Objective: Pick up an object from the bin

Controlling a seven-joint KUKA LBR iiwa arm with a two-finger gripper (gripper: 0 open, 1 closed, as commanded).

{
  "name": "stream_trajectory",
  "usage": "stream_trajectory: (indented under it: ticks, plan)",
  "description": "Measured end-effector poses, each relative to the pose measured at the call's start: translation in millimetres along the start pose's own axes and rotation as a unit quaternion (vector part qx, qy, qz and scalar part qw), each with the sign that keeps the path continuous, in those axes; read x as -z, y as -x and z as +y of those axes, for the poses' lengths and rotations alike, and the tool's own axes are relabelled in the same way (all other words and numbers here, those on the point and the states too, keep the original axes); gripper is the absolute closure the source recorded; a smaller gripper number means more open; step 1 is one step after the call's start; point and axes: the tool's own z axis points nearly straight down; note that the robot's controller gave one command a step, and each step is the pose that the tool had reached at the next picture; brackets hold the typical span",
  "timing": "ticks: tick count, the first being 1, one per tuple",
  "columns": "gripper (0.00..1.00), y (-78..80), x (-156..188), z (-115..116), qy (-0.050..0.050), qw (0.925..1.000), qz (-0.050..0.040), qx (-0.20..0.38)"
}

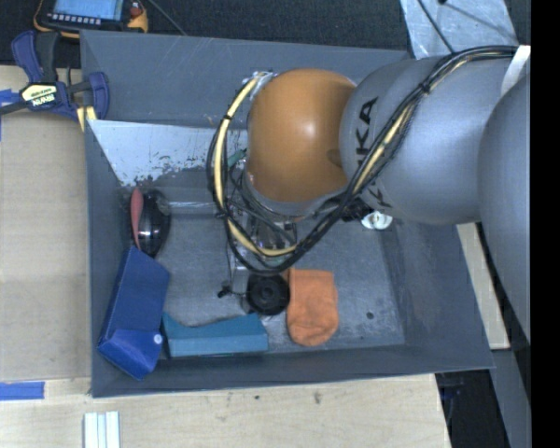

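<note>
Near edge first. 6 o'clock in the bin: flat teal bar lying along the near wall. 7–8 o'clock: blue box, tilted, one end against the bar. 5 o'clock: orange pad, soft-looking, lumpy, with rounded corners. Touching its left side is a black disc: small, round, dark. It's the closest thing to the gripper, which hangs at bin centre just above it. Can't tell if the disc is a loose item or part of the tool; its surface is too dark to read. Gripper state: can't tell, since the orange cover and cables hide most of it. 9–10 o'clock: black oval thing with a red edge, near the left wall, right up against the blue box's far end. 3 o'clock: small white bit, tucked against the arm, shape unclear. The arm blocks part of the far wall at 12.
</note>
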Motion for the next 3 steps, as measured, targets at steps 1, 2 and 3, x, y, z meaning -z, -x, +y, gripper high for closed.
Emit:
stream_trajectory:
  ticks: [1,2,3]
  plan:
    - [0.0,0.4,2.1,-0.2,0.0,1.0,-0.0014,0.0]
    - [0.0,-10.7,5.6,-9.0,0.0,0.9962,-0.0038,0.087]
    - [0.0,-16.6,-10.6,-37.4,0.0,0.9842,-0.0041,0.177]
